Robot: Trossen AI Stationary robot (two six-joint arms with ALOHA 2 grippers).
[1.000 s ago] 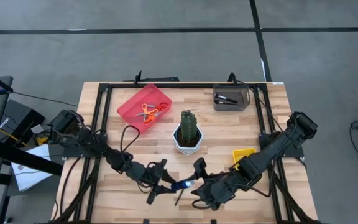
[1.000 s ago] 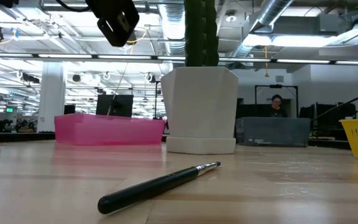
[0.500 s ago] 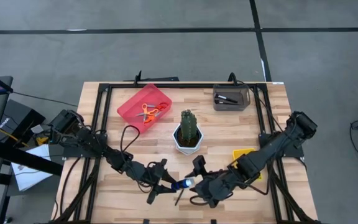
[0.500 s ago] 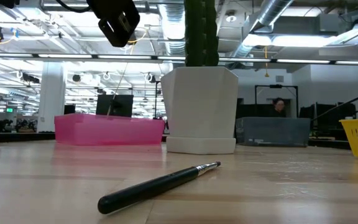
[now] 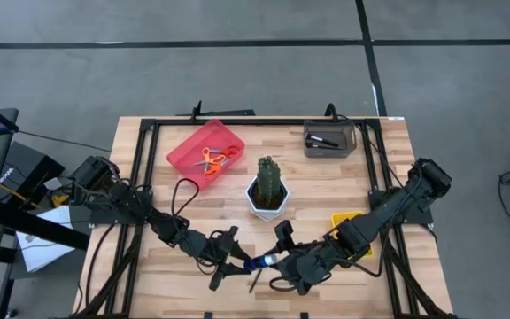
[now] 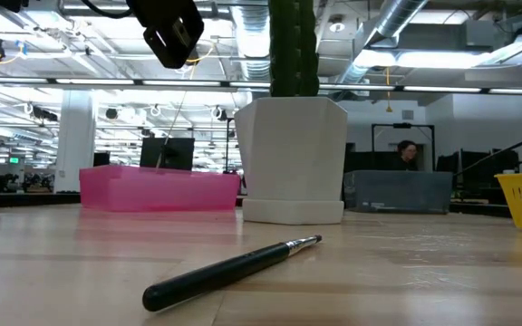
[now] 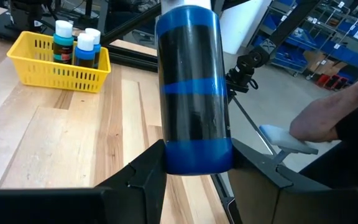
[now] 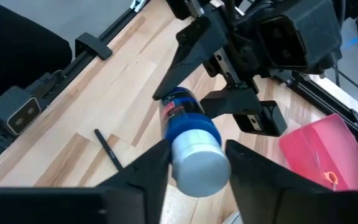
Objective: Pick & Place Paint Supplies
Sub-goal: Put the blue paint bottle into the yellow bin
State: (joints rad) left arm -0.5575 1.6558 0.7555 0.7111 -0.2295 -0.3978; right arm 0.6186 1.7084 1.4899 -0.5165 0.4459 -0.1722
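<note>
A blue paint bottle (image 5: pixel 259 263) with a white cap hangs above the table's near middle, between my two grippers. My left gripper (image 5: pixel 247 264) is shut on its bottom end, and my right gripper (image 5: pixel 274 260) meets it from the other side, shut on its cap. A dark-handled paintbrush (image 5: pixel 253 282) lies flat on the wood just under them. Orange-handled scissors (image 5: pixel 212 161) lie in the pink tray (image 5: pixel 193 142). More paint bottles (image 7: pixel 79 45) stand in the yellow basket (image 7: pixel 58 74). My left gripper pinches the bottle's bottom end (image 7: pixel 197 158) between its two fingers, coming nearly level from the table's left. The bottle sticks out ahead of the fingers toward the right arm, clear of the table. My right gripper has the white cap (image 8: pixel 194 163) between its two fingers (image 8: pixel 148 171), one on each side. It comes slanting down from the table's right, with the cap end toward it and the bottle's body (image 8: pixel 182 112) running away to the left gripper.
A cactus in a white pot (image 5: pixel 268 188) stands mid-table behind the grippers. A grey bin (image 5: pixel 328 139) sits at the far right and the yellow basket (image 5: pixel 345 220) by the right arm. A person's hand (image 7: pixel 328 118) shows beyond the table edge.
</note>
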